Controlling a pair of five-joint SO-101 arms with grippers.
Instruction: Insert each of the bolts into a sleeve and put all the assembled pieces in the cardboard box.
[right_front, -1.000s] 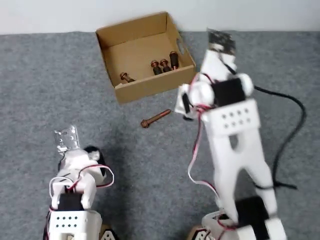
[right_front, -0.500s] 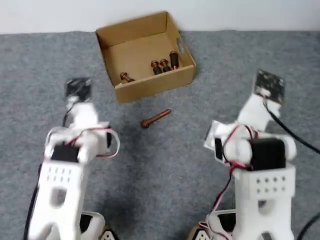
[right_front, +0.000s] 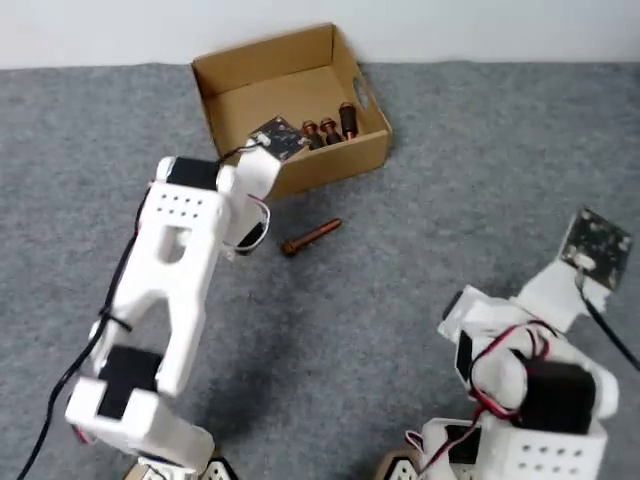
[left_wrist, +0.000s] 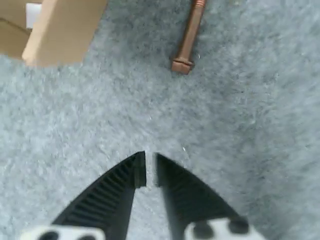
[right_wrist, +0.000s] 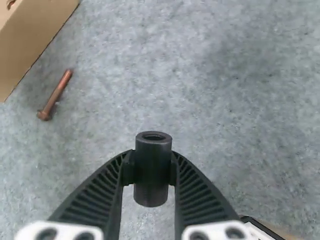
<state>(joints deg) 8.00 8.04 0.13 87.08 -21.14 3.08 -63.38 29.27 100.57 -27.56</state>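
Observation:
A copper bolt (right_front: 311, 236) lies loose on the grey carpet just in front of the cardboard box (right_front: 300, 175). Inside the box are several assembled pieces (right_front: 330, 128). My left arm (right_front: 185, 250) stretches toward the bolt. In the left wrist view its gripper (left_wrist: 148, 170) is barely open and empty, hovering a short way from the bolt (left_wrist: 189, 37), beside the box corner (left_wrist: 65, 30). My right gripper (right_wrist: 152, 160) is shut on a black sleeve (right_wrist: 152, 170), held upright with its bore showing. It is well back from the bolt (right_wrist: 54, 95).
The right arm (right_front: 530, 370) sits at the front right with a black cable trailing off the edge. Grey carpet covers the table, and a white wall runs behind the box. Open carpet lies between the two arms.
The left arm has swung from the front left out to the bolt by the box. The right arm has pulled back from beside the box to the front right.

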